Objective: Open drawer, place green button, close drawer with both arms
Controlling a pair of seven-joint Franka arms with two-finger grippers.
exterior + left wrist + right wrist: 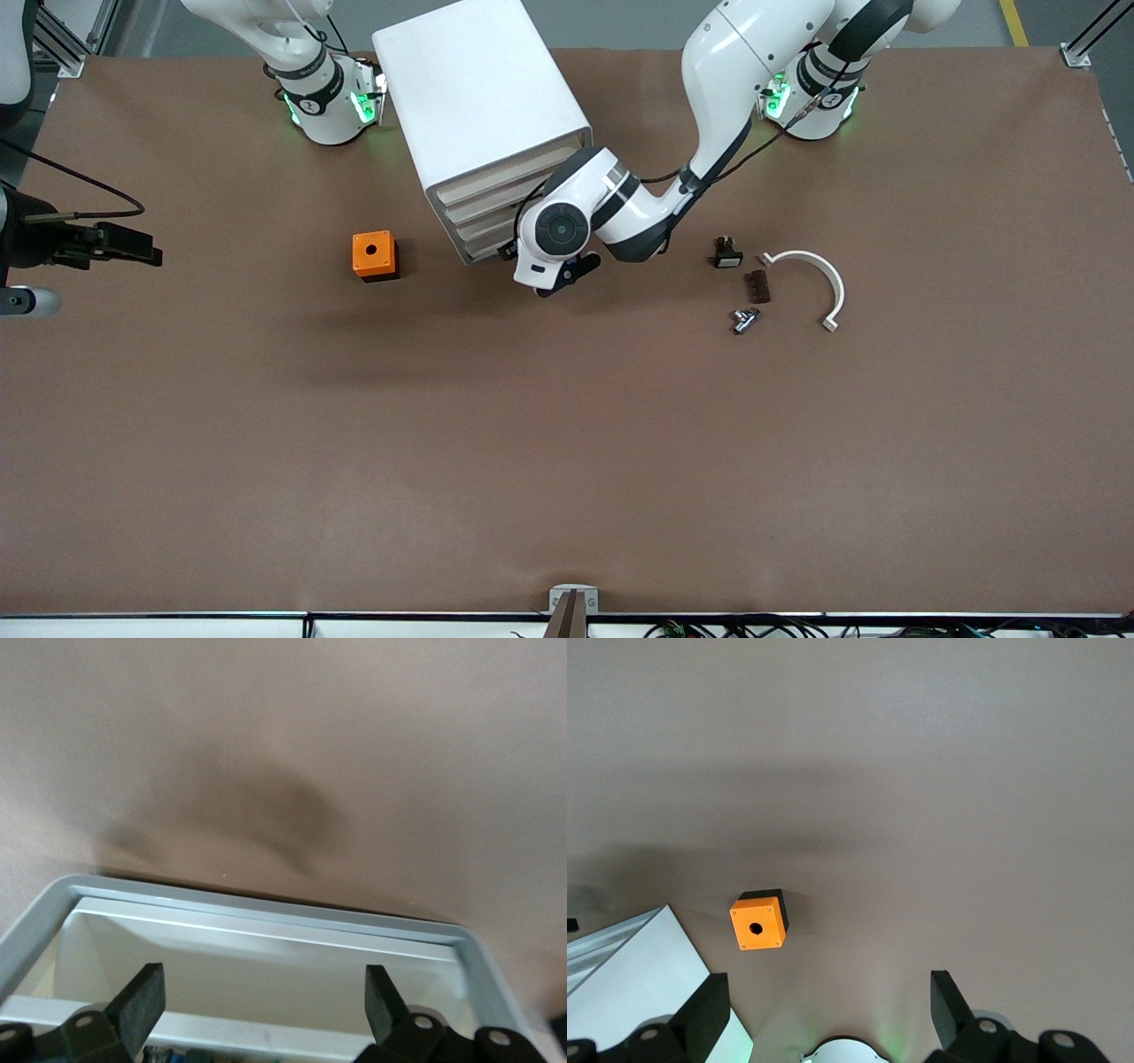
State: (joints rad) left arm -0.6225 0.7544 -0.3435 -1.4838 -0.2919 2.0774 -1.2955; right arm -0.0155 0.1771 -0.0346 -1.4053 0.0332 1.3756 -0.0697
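Observation:
The white cabinet [483,97] stands toward the robots' side of the table, its four stacked drawers facing the left arm's hand. The left arm reaches to that drawer face, and my left gripper [509,252] is at the lower drawers. In the left wrist view it [266,1001] is open and empty, its fingers apart over a white tray-like drawer [266,917] with a grey rim. I cannot tell which drawer it is. My right gripper [831,1010] is open and empty, high over the right arm's base, and shows at the left edge of the front view. No green-capped button shows.
An orange box with a hole [374,255] sits beside the cabinet toward the right arm's end and shows in the right wrist view [758,921]. Toward the left arm's end lie a black part with a white face [726,254], a dark block [756,285], a silvery part [742,319] and a white curved piece [834,276].

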